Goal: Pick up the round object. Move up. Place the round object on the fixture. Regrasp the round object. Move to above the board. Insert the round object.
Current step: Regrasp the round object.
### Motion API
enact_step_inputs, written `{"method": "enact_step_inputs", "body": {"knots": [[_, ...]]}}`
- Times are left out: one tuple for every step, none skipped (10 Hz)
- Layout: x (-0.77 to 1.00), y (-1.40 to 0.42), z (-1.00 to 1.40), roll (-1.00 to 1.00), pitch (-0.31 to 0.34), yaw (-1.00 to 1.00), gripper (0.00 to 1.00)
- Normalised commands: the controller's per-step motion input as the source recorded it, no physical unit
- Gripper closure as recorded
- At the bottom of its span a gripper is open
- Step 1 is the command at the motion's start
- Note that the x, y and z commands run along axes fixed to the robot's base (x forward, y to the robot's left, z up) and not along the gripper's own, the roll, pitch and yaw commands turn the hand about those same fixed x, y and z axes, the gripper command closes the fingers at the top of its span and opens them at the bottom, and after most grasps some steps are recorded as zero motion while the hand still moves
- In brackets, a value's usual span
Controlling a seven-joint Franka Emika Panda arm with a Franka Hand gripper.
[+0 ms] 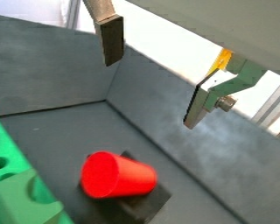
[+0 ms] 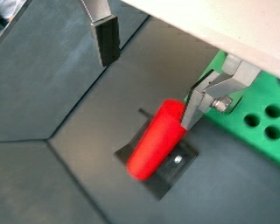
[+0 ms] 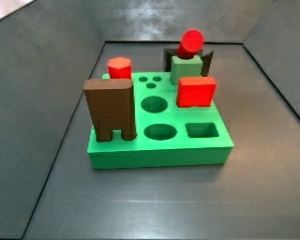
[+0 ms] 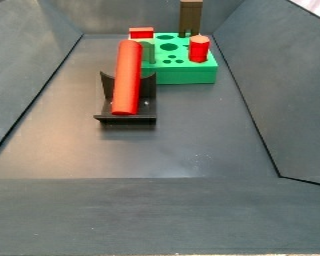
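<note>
The round object (image 4: 127, 75), a long smooth red cylinder, lies tilted on the fixture (image 4: 125, 116) and leans on its bracket. It also shows in both wrist views (image 1: 116, 175) (image 2: 157, 140) and end-on in a side view (image 3: 191, 41). My gripper (image 1: 154, 74) (image 2: 153, 72) is open and empty, above the round object and apart from it. One finger (image 2: 199, 103) hangs well above the peg's upper end. The gripper is out of both side views. The green board (image 3: 159, 150) (image 4: 190, 70) sits just beyond the fixture (image 3: 210, 62).
On the board stand a tall brown block (image 3: 110, 108), a short red hexagonal peg (image 3: 119, 68) and a red cube (image 3: 195, 91). Several round and square holes are open in its top. Dark sloping bin walls (image 4: 29, 90) enclose the floor.
</note>
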Motion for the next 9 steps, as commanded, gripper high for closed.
{"method": "enact_step_inputs", "body": {"knots": [[0.11, -0.05, -0.01, 1.00, 0.168, 0.10, 0.00], [0.12, -0.05, -0.01, 1.00, 0.201, 0.14, 0.00], [0.12, -0.05, -0.01, 1.00, 0.231, 0.18, 0.00], [0.12, -0.05, -0.01, 0.91, 0.225, 0.20, 0.00], [0.13, -0.06, -0.01, 0.67, 0.189, 0.23, 0.00], [0.14, -0.06, -0.02, 0.49, 0.160, 0.24, 0.00], [0.15, -0.05, -0.01, 0.28, 0.118, 0.25, 0.00], [0.14, -0.04, 0.00, 0.20, 0.082, 0.25, 0.00], [0.11, -0.05, -0.01, 0.17, 0.044, 0.23, 0.00]]}}
